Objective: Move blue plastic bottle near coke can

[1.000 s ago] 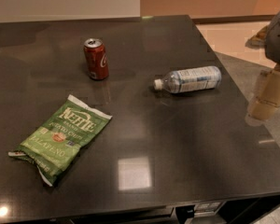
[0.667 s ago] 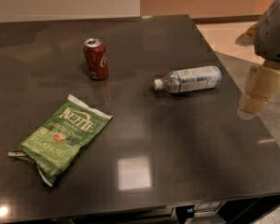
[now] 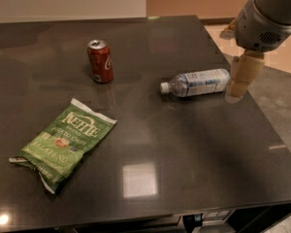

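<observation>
The blue plastic bottle (image 3: 196, 83) lies on its side on the dark table (image 3: 184, 149), white cap pointing left. The coke can (image 3: 100, 61) stands upright at the back left, well apart from the bottle. My gripper (image 3: 238, 84) hangs down from the grey arm at the right, just past the bottle's base end, close to it and well above the table.
A green Kettle jalapeño chip bag (image 3: 64, 142) lies at the front left. The table's right edge runs close behind the gripper, with floor beyond it.
The arm and gripper have moved left and inward from the table's right edge toward the bottle's base. The bottle, can and bag have not moved.
</observation>
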`<state>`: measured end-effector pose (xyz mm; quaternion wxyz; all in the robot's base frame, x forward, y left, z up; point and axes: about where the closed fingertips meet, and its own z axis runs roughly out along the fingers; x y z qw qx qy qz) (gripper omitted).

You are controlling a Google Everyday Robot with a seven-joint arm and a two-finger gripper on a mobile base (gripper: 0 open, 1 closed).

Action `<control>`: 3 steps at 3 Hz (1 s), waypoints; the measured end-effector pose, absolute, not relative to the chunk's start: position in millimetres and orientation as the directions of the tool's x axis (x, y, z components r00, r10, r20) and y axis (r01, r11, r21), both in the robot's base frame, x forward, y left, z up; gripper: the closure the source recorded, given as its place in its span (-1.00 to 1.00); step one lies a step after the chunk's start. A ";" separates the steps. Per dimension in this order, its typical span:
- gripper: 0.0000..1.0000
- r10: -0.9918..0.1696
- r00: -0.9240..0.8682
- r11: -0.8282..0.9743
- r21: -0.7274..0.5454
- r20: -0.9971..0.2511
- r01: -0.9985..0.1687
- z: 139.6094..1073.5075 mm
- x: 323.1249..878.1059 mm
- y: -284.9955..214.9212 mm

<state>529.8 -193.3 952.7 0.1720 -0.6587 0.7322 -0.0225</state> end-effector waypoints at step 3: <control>-1.00 -0.973 0.001 0.031 -0.136 -0.232 -0.990 895.5 616.5 -185.0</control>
